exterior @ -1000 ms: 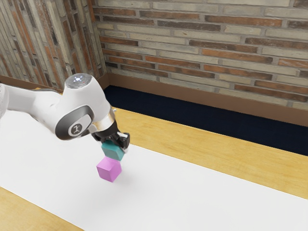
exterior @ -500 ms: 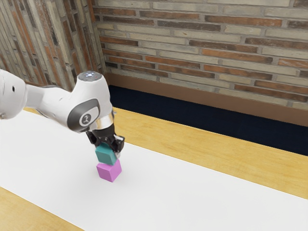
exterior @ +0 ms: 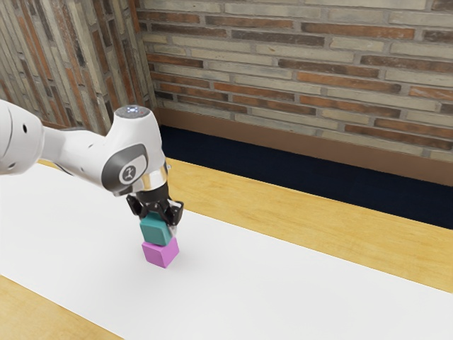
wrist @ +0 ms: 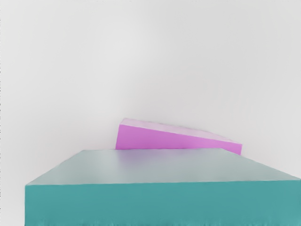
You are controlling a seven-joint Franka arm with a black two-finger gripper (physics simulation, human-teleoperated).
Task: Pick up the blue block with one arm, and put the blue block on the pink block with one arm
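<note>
The blue block [exterior: 155, 231], teal in colour, is held just above the pink block [exterior: 161, 253] on the white table cover. My black gripper [exterior: 156, 216] comes down on it from above, its fingers shut on the blue block's two sides. In the wrist view the blue block [wrist: 160, 186] lies just under my hand, and a strip of the pink block [wrist: 174, 139] shows beyond it, slightly offset from it.
The white cover [exterior: 283, 290] runs across the wooden table [exterior: 318, 212]. A brick wall [exterior: 297, 64] stands behind, with a dark floor strip below it. Bare cover lies to the exterior view's right of the blocks.
My hand moved toward the exterior view's left and came down, bringing the blue block just over the pink block. In the last half second it sank only slightly.
</note>
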